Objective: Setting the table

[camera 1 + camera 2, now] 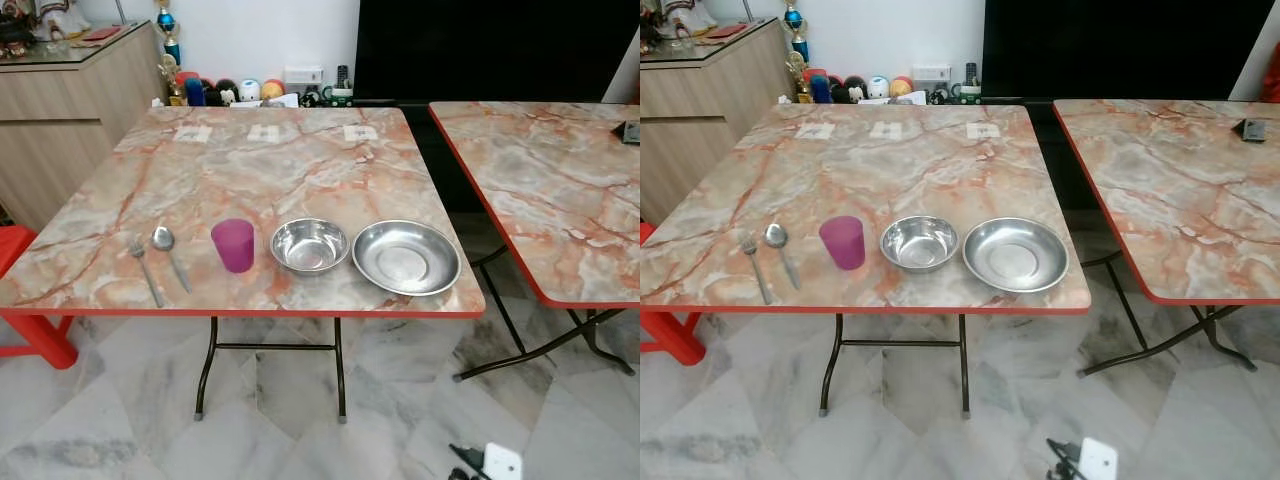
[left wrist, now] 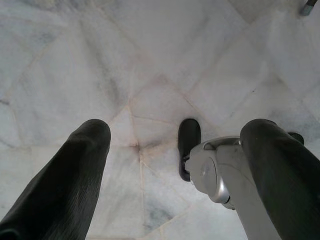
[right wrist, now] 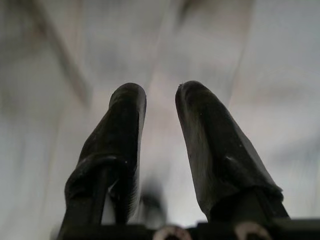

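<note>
Along the front edge of the marble-patterned folding table (image 1: 260, 160) lies a row of tableware. From left to right it holds a fork (image 1: 146, 270), a spoon (image 1: 168, 252), an upright purple cup (image 1: 233, 245), a small steel bowl (image 1: 309, 245) and a wide steel plate (image 1: 405, 257). Both arms hang low over the white marble floor, away from the table. In the left wrist view my left gripper (image 2: 177, 130) is open, its fingers wide apart and empty. My right gripper (image 3: 161, 92) is open by a narrow gap, with nothing between its fingers.
A second matching table (image 1: 560, 180) stands to the right across a narrow gap. A red stool (image 1: 30, 335) and a wooden cabinet (image 1: 60, 110) are on the left. Toys and a dark screen (image 1: 480, 50) line the far wall. Three paper cards (image 1: 265, 132) lie at the table's far side.
</note>
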### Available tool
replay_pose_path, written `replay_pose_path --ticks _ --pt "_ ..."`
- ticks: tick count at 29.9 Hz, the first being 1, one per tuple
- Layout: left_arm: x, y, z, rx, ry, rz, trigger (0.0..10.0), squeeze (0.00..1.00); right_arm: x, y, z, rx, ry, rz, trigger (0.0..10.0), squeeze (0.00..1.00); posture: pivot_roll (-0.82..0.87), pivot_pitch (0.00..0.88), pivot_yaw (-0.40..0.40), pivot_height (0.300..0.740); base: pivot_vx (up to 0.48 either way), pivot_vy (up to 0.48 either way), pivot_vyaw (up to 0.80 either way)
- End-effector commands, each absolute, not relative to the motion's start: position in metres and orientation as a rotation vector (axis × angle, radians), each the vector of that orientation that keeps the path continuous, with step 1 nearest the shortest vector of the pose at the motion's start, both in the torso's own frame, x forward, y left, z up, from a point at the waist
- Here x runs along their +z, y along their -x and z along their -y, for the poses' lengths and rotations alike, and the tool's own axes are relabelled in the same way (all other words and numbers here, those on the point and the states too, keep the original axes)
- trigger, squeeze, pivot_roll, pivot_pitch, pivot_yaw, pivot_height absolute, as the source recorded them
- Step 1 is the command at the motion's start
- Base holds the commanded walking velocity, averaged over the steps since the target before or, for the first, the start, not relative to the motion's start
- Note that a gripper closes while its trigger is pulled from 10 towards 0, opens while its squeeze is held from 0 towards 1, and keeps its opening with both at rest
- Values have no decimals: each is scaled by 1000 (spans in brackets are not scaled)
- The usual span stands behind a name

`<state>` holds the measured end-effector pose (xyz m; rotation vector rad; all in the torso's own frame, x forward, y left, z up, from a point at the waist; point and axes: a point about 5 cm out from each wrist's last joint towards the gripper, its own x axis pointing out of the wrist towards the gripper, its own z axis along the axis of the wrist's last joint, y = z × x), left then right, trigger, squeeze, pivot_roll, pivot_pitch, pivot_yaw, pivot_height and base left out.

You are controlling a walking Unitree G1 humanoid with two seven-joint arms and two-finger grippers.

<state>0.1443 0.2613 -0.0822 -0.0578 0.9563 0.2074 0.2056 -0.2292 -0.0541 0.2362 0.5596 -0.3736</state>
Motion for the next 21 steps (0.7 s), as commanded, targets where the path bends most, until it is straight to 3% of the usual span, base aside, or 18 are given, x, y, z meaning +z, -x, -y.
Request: replay_pose_path --ticks 1,10,14,21 --pt "-88 -138 -251 189 61 -989 10000 0 -32 -221 245 -398 -191 -393 10000 0 -37 0 -27 740 0 0 0" --pt "-93 -142 -228 163 74 -991 10000 0 -7 -228 251 -396 -148 -196 10000 0 -35 0 -42 740 0 0 0" --pt "-90 -136 -245 187 70 -996 10000 0 9 -225 252 -355 -77 -112 10000 0 -45 0 -37 740 0 0 0" --pt "-89 -134 -253 188 57 -993 10000 0 52 -258 241 -310 -149 57 10000 0 -58 0 -26 740 0 0 0"
